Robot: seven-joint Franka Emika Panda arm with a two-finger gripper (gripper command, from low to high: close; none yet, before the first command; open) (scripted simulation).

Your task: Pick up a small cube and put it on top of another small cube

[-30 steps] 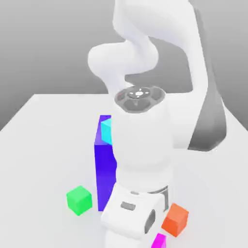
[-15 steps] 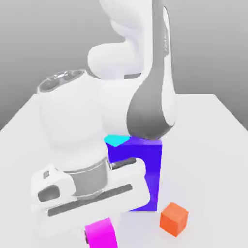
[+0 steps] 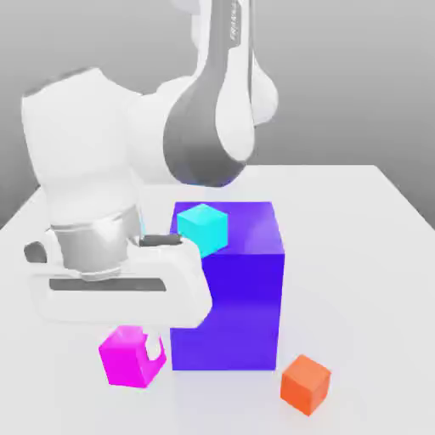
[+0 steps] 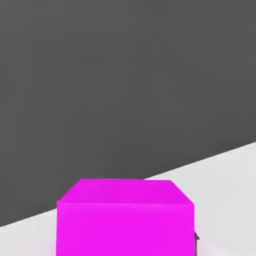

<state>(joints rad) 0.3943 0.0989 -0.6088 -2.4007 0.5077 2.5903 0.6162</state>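
Four small plain cubes: one magenta cube (image 3: pixel 129 356), one cyan cube (image 3: pixel 202 228), one orange cube (image 3: pixel 305 384), one green cube. One big blue-purple block (image 3: pixel 234 302). One white worktop (image 3: pixel 365 255).

Even, bright light; soft faint shadows.

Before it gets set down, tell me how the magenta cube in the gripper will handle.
The magenta cube has flat faces and square edges, so it will probably sit flat and not roll. It shows no dent or bend where the gripper pinches it, so it is likely rigid. Its plain smooth sides may be slick, so it could slip under a glancing push.
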